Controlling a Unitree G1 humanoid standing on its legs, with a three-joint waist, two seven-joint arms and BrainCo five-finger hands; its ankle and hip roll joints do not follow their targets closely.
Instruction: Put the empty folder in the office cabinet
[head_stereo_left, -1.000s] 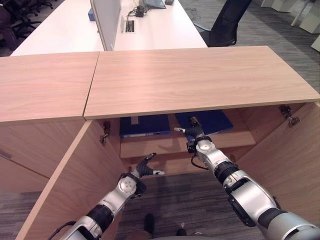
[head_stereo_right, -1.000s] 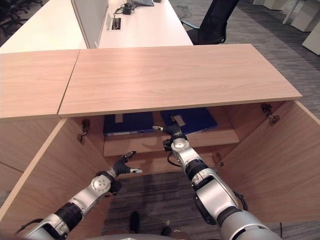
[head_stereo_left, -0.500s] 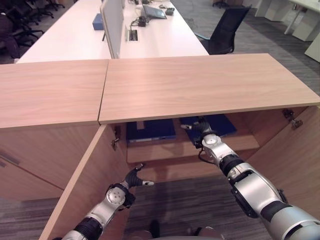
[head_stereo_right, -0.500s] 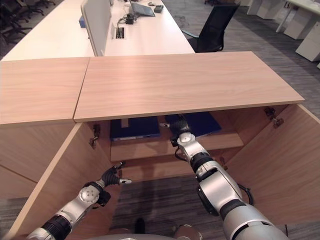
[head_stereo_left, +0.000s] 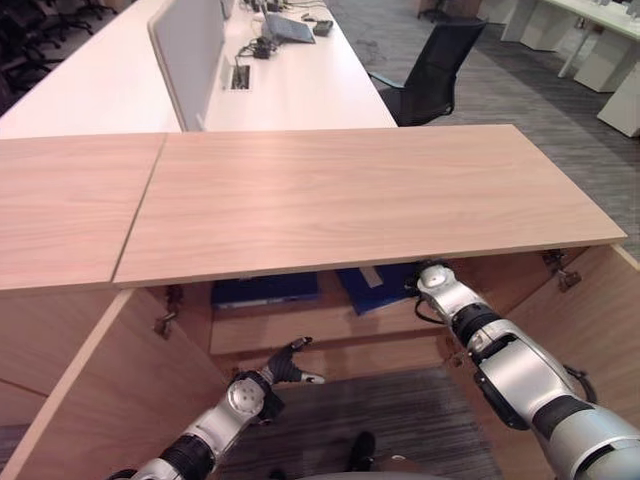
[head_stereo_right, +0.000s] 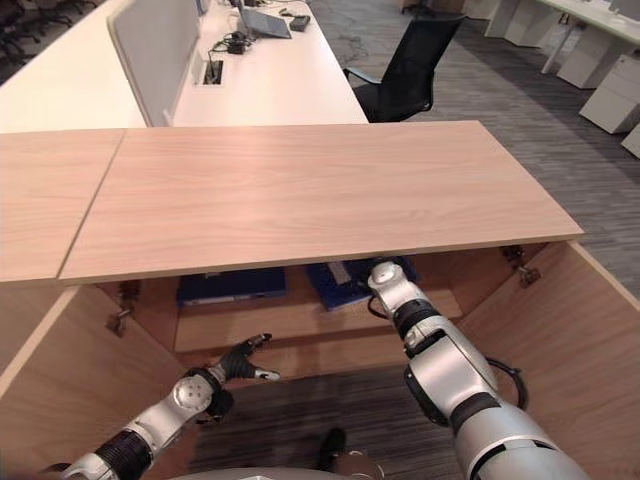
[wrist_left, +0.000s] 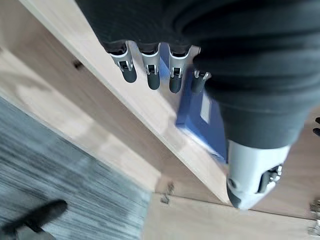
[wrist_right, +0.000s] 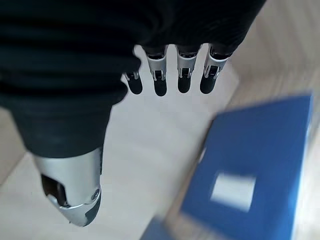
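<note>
The blue folder (head_stereo_left: 372, 288) lies flat on the upper shelf (head_stereo_left: 300, 325) inside the open office cabinet (head_stereo_left: 350, 200), on the right half of the shelf and turned at a slant, its far part hidden under the cabinet's wooden top. In the right wrist view it shows as a blue cover (wrist_right: 255, 165) with a pale label, lying on the light wood. The right hand (wrist_right: 170, 75) is reaching in under the cabinet top just beside the folder; its fingers hang straight and relaxed, the thumb apart, with nothing between them, above the shelf and beside the folder's near corner rather than on it. A second blue folder (head_stereo_left: 262, 290) lies flat on the left half of the same shelf, apart from the first. The left hand (head_stereo_left: 280, 368) hovers lower, in front of the shelf edge, fingers loosely spread and holding nothing. Both cabinet doors (head_stereo_left: 90, 400) stand swung open. Beyond the cabinet stand a white desk (head_stereo_left: 270, 80) and a black office chair (head_stereo_left: 430, 70).
</note>
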